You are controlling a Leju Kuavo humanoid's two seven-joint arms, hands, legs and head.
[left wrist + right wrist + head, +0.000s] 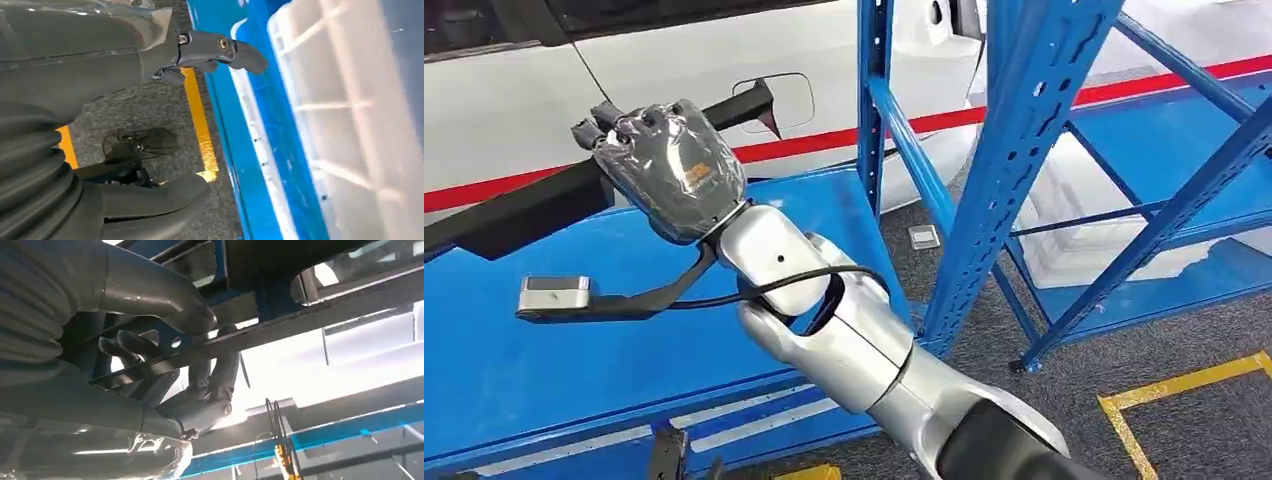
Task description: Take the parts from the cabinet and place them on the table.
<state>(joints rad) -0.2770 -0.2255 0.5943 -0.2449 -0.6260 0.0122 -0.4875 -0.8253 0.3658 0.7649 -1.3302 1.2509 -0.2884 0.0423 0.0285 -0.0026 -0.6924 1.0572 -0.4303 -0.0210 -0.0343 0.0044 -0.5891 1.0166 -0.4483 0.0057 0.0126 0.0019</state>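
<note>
Black long part (524, 210) pinched in right hand (669, 165), fingers coming up from below, thumb above per right wrist view; gripped near one end, probably to clear the rack uprights on lift-out. Lies slantwise above blue shelf (544, 360), contact with it unclear. Left hand (165, 55) hanging over floor, fingers apart, holding nothing. Further right: blue rack upright (1014, 170), grey carpet, yellow floor tape (1184, 385). No table seen yet.

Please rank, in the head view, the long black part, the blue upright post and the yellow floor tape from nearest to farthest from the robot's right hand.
From the right hand:
1. Long black part: in the hand's grip, over the blue shelf.
2. Blue upright post: to the hand's right, mid-picture.
3. Yellow floor tape: lower right corner, on the grey floor.
</note>
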